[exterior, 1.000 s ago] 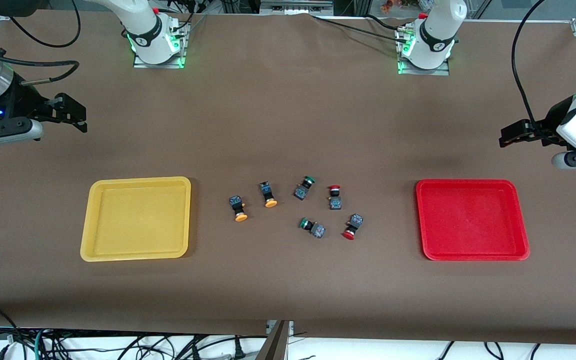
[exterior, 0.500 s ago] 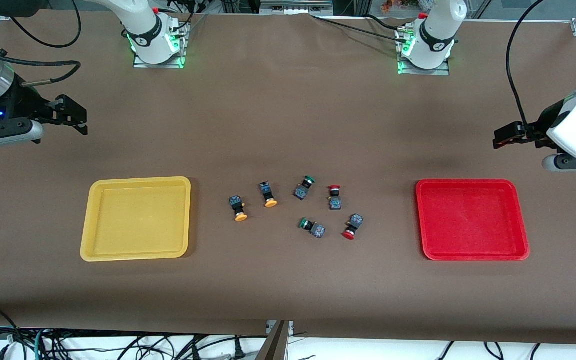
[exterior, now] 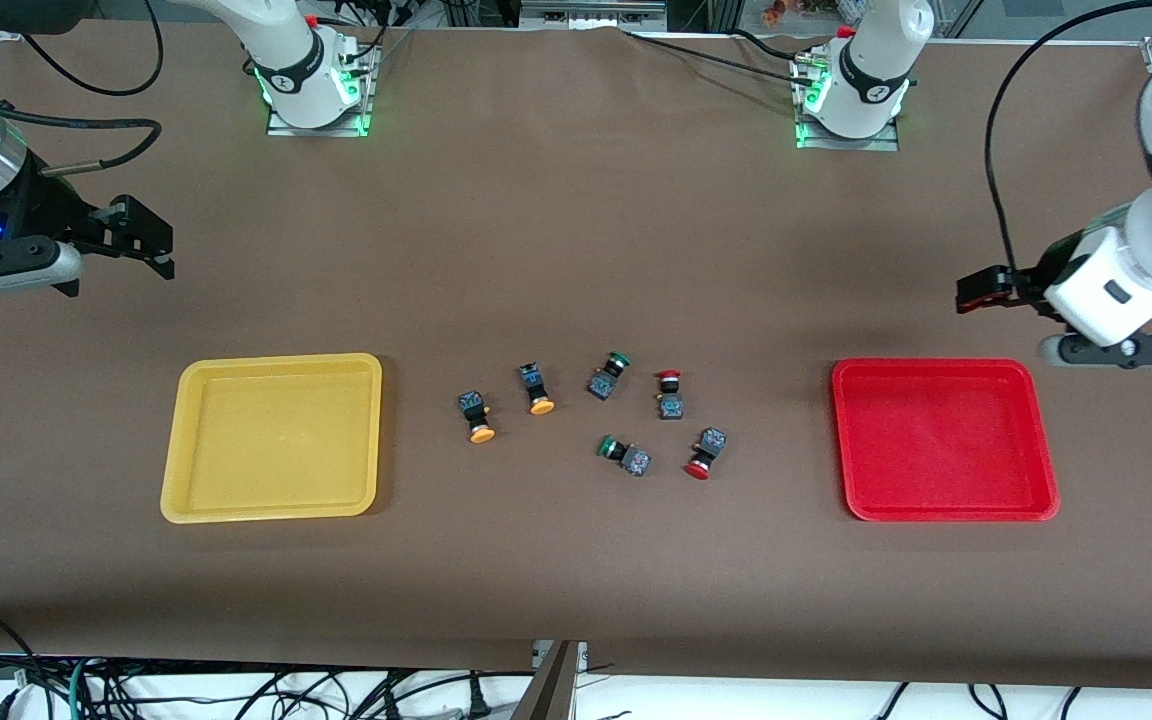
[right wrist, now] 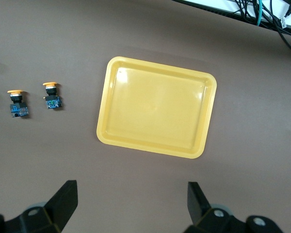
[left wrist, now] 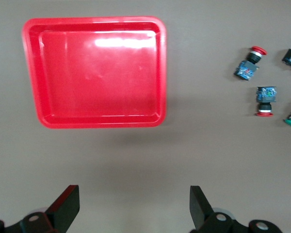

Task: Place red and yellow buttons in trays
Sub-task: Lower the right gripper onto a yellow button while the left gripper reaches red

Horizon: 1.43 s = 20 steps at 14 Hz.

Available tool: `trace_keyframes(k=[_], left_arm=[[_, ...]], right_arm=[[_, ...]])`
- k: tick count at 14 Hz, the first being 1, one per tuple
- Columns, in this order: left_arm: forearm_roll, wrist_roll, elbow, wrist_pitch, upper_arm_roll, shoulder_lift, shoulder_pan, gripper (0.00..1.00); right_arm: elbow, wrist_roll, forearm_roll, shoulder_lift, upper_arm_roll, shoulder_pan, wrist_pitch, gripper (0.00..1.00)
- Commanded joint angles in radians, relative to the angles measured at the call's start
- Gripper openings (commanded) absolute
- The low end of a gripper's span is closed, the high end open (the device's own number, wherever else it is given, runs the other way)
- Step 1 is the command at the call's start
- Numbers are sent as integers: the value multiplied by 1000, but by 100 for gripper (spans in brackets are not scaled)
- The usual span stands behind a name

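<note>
The yellow tray (exterior: 276,440) lies toward the right arm's end, and the red tray (exterior: 944,440) toward the left arm's end. Both are empty. Between them lie two yellow buttons (exterior: 477,417) (exterior: 536,389) and two red buttons (exterior: 670,394) (exterior: 704,453). My left gripper (exterior: 976,291) is open and empty over bare table beside the red tray. Its wrist view shows the red tray (left wrist: 97,73) and both red buttons (left wrist: 250,63) (left wrist: 265,100). My right gripper (exterior: 151,241) is open and empty over bare table. Its wrist view shows the yellow tray (right wrist: 157,114) and both yellow buttons (right wrist: 51,94) (right wrist: 17,103).
Two green-capped buttons (exterior: 610,375) (exterior: 624,455) lie among the red and yellow ones. The arm bases (exterior: 311,85) (exterior: 851,95) stand at the table's edge farthest from the front camera. Cables hang past the nearest edge.
My left gripper has moved in from the table's end toward the red tray. My right gripper has barely shifted. The buttons and trays have not moved.
</note>
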Motion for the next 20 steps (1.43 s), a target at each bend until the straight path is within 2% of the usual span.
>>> trace_keyframes(k=[1, 4, 7, 9, 10, 12, 13, 17, 20], left_arm=[[1, -54, 27, 44, 1, 72, -81, 100], [-5, -149, 24, 127, 1, 154, -149, 100], [-52, -189, 24, 245, 1, 230, -195, 100], [-54, -203, 27, 310, 1, 306, -238, 100], [-55, -203, 27, 349, 1, 341, -261, 100], [-57, -216, 18, 454, 2, 396, -310, 100], [-57, -241, 18, 480, 2, 418, -322, 100], [-57, -253, 15, 521, 1, 470, -360, 100], [-57, -294, 15, 586, 1, 519, -393, 100]], right_arm=[[14, 3, 16, 36, -2, 3, 27, 100], [13, 5, 0, 150, 15, 26, 76, 100], [13, 9, 21, 150, 13, 31, 86, 100], [10, 5, 76, 173, 17, 40, 127, 100], [5, 6, 131, 191, 21, 44, 130, 100], [14, -14, 139, 297, 46, 75, 202, 100], [14, -30, 138, 353, 49, 90, 246, 100], [11, -61, 142, 466, 53, 124, 371, 100], [8, -60, 180, 480, 92, 127, 380, 100]])
